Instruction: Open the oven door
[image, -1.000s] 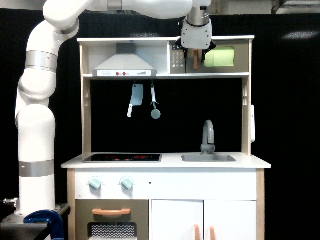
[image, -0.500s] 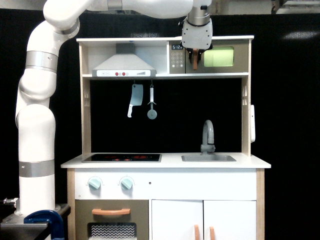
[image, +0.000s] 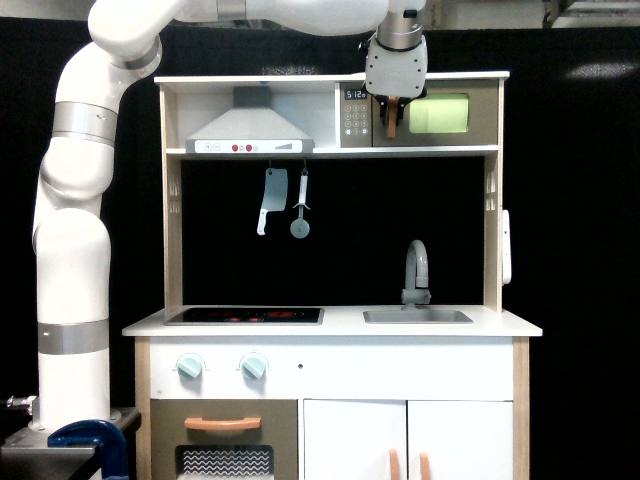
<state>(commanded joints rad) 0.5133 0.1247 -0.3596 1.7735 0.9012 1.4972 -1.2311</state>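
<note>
In the exterior view the oven door is a small taupe panel with a yellow-green window, at the top right of the toy kitchen. It looks flush with its frame. Its short vertical orange handle pokes out below my gripper. The gripper hangs down in front of the door's left edge, and its fingers are shut on the handle's upper part. The white arm reaches in from the exterior view's left across the top of the kitchen.
A keypad panel sits just left of the handle, beside a range hood. A toy cleaver and a pizza cutter hang under the shelf. Below are a faucet, a hob and a larger lower door.
The gripper's fingers were spread wide on both sides of the handle and have closed onto it. The hanging pizza cutter has swung slightly to the left.
</note>
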